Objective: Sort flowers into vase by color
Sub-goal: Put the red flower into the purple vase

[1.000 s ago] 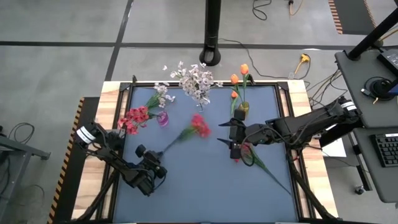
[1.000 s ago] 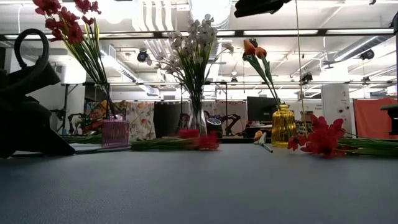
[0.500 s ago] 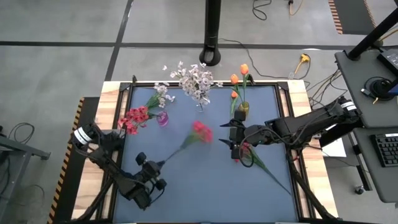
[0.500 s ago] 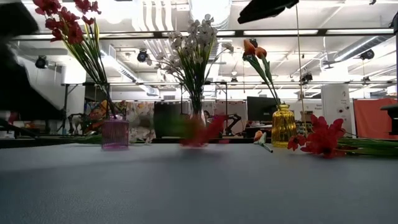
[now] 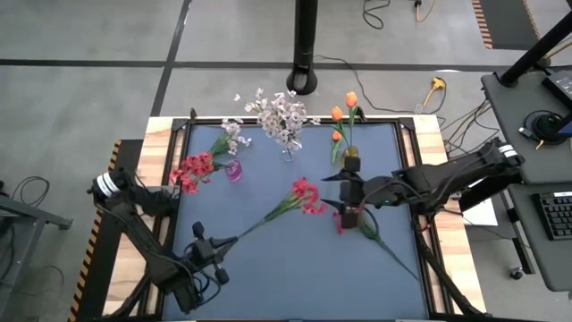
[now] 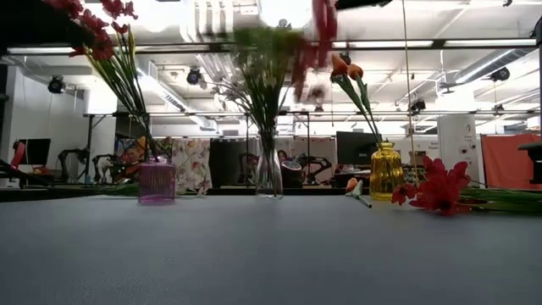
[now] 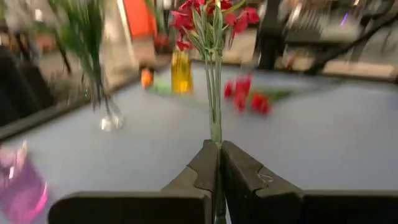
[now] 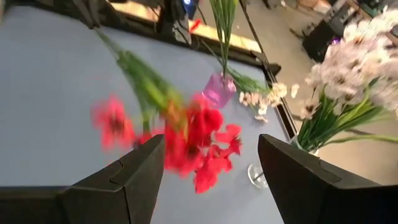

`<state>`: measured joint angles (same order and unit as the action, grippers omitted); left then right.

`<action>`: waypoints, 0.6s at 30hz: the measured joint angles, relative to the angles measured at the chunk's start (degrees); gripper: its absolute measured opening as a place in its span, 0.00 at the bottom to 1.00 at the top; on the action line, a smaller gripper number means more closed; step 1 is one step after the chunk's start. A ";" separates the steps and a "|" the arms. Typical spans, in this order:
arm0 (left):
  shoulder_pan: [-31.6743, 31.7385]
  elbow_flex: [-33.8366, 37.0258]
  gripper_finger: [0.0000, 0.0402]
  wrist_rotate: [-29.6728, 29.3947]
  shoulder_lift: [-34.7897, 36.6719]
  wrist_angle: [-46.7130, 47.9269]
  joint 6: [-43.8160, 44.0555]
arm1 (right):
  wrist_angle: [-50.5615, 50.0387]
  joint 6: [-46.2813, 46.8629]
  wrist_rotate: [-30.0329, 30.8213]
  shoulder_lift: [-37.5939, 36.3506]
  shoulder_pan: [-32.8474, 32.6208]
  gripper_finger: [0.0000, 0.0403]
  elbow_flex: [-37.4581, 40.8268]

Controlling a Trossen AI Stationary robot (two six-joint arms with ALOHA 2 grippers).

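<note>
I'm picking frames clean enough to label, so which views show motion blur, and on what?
Low view: the lifted red flower is a smear near the top, while the yellow vase stays crisp. Right wrist view: red blossoms between the fingers are streaked. Left wrist view: the background is soft; the gripped stem reads fairly clearly.

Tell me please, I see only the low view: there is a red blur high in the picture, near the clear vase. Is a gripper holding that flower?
Observer: Yes. The left gripper is shut on the green stem of that red flower, near the stem's lower end.
Operator: And where is the right gripper?
Observer: The right gripper hangs over the table close to the yellow vase, fingers open, holding nothing.
Operator: Is anything lying close to it?
Observer: A second red flower lies on the table by it, with its stem running toward the table's front right corner.
</note>
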<state>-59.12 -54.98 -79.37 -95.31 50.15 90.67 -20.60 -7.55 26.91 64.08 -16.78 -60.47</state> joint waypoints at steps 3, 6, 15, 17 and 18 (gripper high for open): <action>-0.85 0.02 0.00 -6.39 0.51 -0.04 -0.19 | -0.14 0.02 0.05 -2.79 -1.20 0.62 0.36; -0.85 0.02 0.00 -7.72 0.55 0.25 -0.61 | -0.18 0.46 0.10 -5.70 -2.06 0.62 1.31; 0.61 -1.35 0.00 -10.69 1.12 0.94 -0.63 | 0.02 5.07 0.11 -12.26 -2.48 0.62 5.12; 1.52 -2.34 0.00 -10.69 1.31 0.97 -1.16 | 1.68 5.53 0.12 -12.44 -2.46 0.62 7.07; 1.97 -3.04 0.00 -10.70 1.48 0.98 -2.01 | 3.25 5.53 0.12 -12.40 -2.46 0.62 8.18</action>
<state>-57.15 -58.02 -90.07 -93.83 51.13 88.66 -17.35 -2.02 27.03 51.67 -19.25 -52.29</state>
